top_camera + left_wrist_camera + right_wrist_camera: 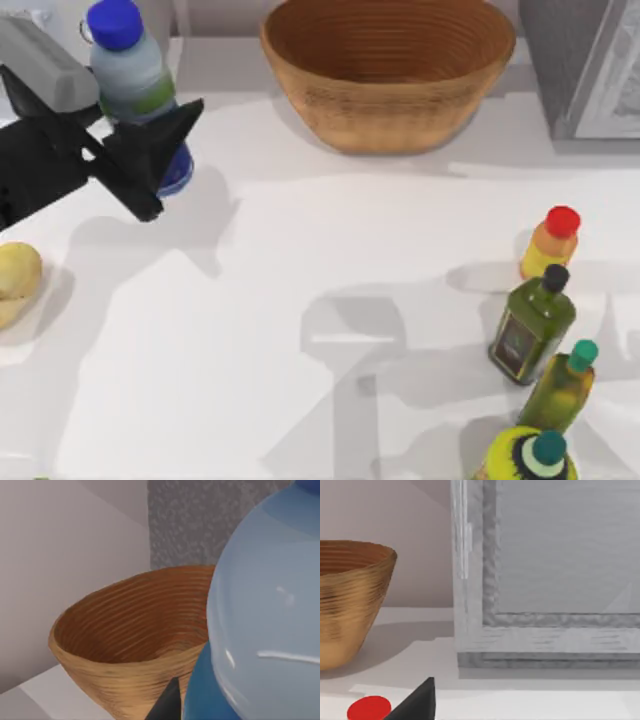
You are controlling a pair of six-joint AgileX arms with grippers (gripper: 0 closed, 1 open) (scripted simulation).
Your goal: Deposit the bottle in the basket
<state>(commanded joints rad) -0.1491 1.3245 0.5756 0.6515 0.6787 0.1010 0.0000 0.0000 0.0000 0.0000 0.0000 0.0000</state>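
Bottle stands near-upright, cap uppermost, in left claw.

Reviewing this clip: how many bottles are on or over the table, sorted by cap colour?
Blue cap: 1, the clear plastic bottle with blue-green label, shut in the left gripper, left of the round woven wicker basket.
Red cap: 1, small yellow bottle.
Black cap: 1, dark green bottle.
Teal cap: 2, olive-green bottle, yellow bottle.
Total: 5 bottles.
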